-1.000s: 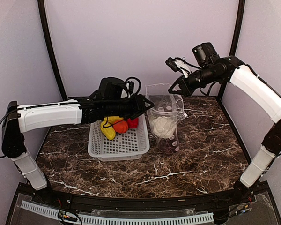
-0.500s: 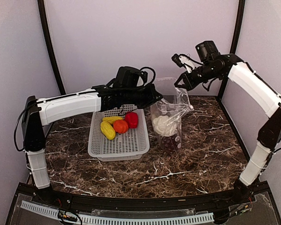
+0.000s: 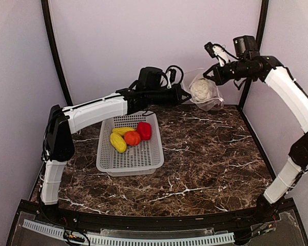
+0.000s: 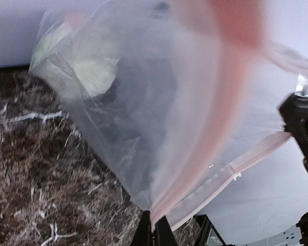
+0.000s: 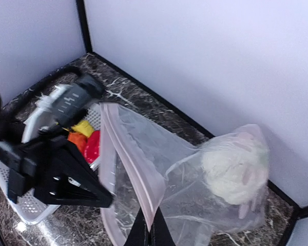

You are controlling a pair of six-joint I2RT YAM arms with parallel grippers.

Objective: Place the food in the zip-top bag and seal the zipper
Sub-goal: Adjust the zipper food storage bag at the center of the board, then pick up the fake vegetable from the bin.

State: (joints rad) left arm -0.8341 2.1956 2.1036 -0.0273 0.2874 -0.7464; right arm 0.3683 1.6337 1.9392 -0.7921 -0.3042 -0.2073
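The zip-top bag (image 3: 204, 97) hangs in the air at the back of the table, stretched between both grippers. A pale cabbage-like piece of food (image 3: 200, 89) sits inside it, also clear in the right wrist view (image 5: 233, 164). My left gripper (image 3: 187, 96) is shut on the bag's left mouth edge; its jaws (image 4: 154, 228) pinch the pinkish zipper (image 4: 195, 169). My right gripper (image 3: 212, 77) is shut on the opposite edge, its jaws (image 5: 149, 230) closed on the zipper strip (image 5: 128, 154). Yellow (image 3: 118, 142), orange (image 3: 132, 138) and red (image 3: 143, 130) food lies in the basket.
The white mesh basket (image 3: 128, 168) stands left of centre on the dark marble table (image 3: 210, 159). The back wall (image 3: 154, 46) and black corner posts (image 3: 256, 46) are close behind the lifted bag.
The left gripper closed on the bag's edge. Both arms then lifted the bag off the table, up and toward the back right, so it now hangs with the cabbage piece inside.
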